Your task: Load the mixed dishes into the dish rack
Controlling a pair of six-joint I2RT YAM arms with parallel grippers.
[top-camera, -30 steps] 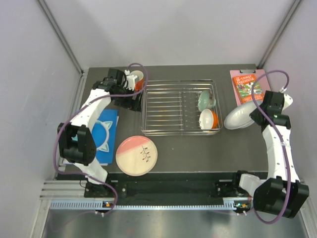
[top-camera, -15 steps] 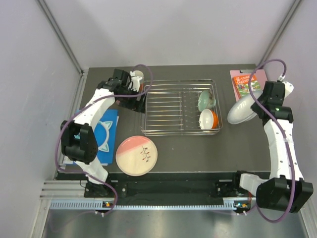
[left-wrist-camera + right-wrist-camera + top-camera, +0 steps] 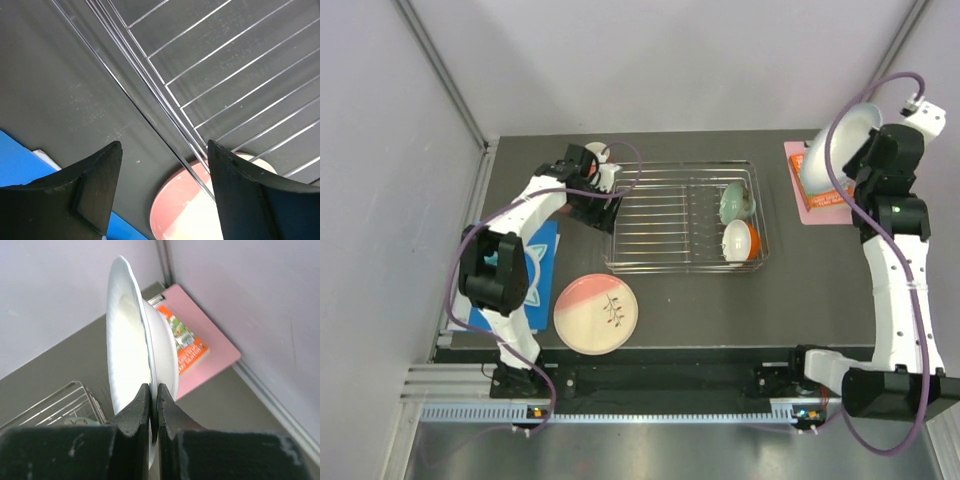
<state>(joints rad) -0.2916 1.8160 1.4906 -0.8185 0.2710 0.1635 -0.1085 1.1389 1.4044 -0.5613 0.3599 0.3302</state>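
My right gripper (image 3: 152,388) is shut on the rim of the pale grey-white plate (image 3: 127,340). It holds the plate (image 3: 835,150) on edge, high over the back right corner. The chrome dish rack (image 3: 685,258) holds a mint-green bowl (image 3: 735,203) and an orange bowl (image 3: 740,240) at its right end. My left gripper (image 3: 164,145) hangs open above the rack's left rim (image 3: 165,95), near its back left corner (image 3: 608,190), with nothing between the fingers. The pink-and-cream plate (image 3: 597,314) lies flat in front of the rack and shows below the jaws (image 3: 200,210). A cup's pale rim (image 3: 592,150) peeks out behind the left wrist.
An orange book on a pink clipboard (image 3: 810,205) lies at the back right, under the lifted plate. A blue book (image 3: 545,240) with teal headphones (image 3: 525,268) on it sits left of the rack. Grey walls close in the table's back and sides.
The right arm has lifted the pale plate off the table, turned it on edge and carried it back over the orange book. The left gripper moved down by the rack's corner, its jaws narrowing.
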